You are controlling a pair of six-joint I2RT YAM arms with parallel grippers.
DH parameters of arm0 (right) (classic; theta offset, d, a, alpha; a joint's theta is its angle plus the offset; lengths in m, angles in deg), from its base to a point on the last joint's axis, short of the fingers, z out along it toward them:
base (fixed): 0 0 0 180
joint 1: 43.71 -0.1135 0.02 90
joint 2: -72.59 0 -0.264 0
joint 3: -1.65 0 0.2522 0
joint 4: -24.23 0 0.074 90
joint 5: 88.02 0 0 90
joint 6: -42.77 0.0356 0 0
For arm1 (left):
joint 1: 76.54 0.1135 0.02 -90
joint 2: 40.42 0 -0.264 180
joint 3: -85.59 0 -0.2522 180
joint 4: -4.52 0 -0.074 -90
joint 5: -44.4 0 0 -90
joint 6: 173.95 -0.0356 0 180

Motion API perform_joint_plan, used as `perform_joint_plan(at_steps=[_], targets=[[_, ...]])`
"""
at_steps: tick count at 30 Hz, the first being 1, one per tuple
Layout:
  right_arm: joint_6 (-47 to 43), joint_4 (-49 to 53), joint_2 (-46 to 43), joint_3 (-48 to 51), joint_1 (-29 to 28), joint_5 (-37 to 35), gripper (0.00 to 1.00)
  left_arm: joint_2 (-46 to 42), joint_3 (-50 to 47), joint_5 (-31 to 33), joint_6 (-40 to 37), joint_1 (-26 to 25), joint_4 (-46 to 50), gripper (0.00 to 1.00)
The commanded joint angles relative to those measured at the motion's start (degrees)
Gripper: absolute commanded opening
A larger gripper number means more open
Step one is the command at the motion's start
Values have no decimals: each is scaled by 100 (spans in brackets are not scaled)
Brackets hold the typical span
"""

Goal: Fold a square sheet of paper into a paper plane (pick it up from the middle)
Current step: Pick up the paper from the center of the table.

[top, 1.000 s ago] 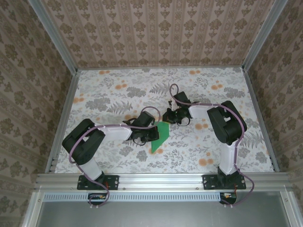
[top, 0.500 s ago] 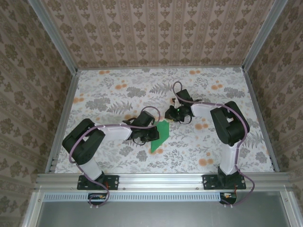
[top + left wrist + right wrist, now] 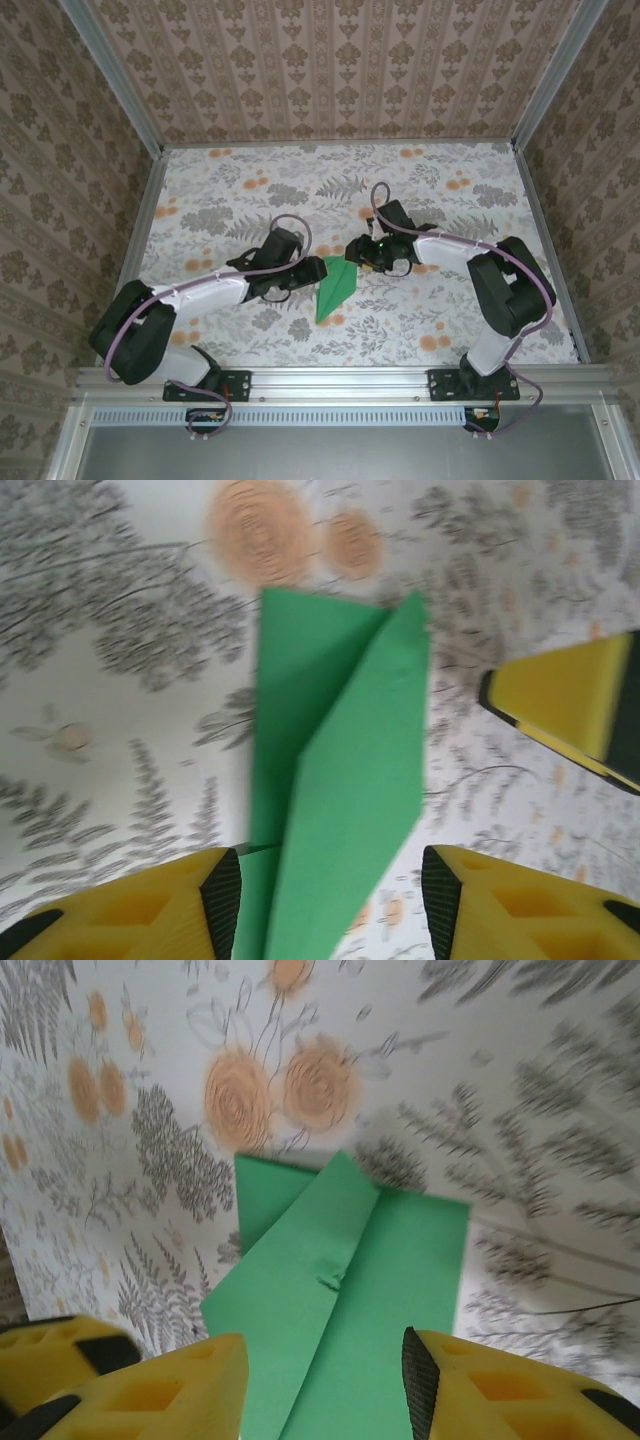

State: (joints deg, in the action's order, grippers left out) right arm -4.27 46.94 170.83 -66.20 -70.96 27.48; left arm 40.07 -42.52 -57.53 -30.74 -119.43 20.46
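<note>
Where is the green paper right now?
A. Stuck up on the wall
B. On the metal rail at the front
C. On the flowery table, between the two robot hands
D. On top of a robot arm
C: the green paper lies folded on the flowery table, with the left gripper on one side of it and the right gripper on the other.

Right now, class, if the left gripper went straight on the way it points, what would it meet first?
The folded green paper, lying on the table just ahead, its near end between the left gripper's open jaws. Depth is unclear, so the gripper might pass just over it.
</note>
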Motion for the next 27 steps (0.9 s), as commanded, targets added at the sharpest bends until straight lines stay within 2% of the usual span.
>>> perform_joint_plan(at_steps=[1, 16, 27], targets=[[208, -83, 170, 6, -170, 157, 46, -173, -193, 129, 153, 75, 110, 55], [540, -479, 671, -189, -534, 484, 39, -167, -424, -11, 256, 186, -49, 57], [883, -1048, 798, -24, -659, 882, 39, 2, -491, -74, 330, 219, -154, 57]])
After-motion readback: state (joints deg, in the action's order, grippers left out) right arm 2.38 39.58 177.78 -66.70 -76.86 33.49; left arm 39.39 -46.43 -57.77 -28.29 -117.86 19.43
